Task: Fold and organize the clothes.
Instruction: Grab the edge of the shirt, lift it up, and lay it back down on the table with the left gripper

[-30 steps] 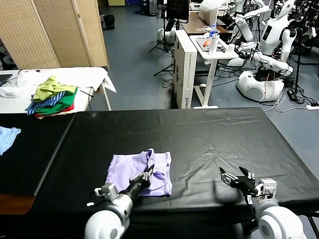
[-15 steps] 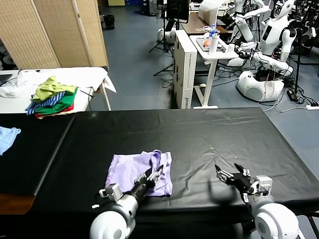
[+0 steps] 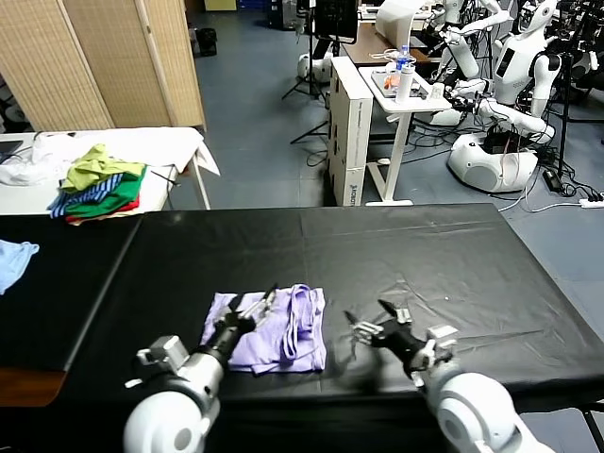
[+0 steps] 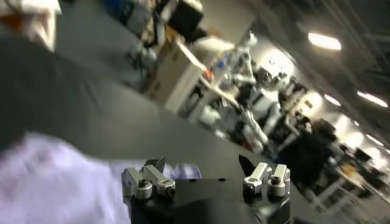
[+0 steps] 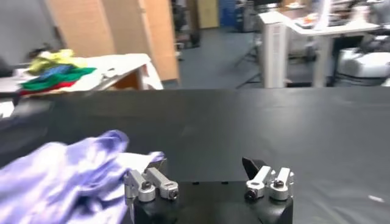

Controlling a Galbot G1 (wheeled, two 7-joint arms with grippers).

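Two grippers, left [image 3: 253, 309] and right [image 3: 370, 327], hovering wide open, empty | pale lavender thin-fabric T-shirt [image 3: 283, 330] lying part-folded between them on black table [image 3: 425, 255] | pinching matching edges advisable

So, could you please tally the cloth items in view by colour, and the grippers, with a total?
Lavender T-shirt: 1
Green, striped and red heap of garments: 1
Small light blue cloth: 1
Open grippers: 2, the left gripper over the T-shirt and the right gripper beside it
Total: 5
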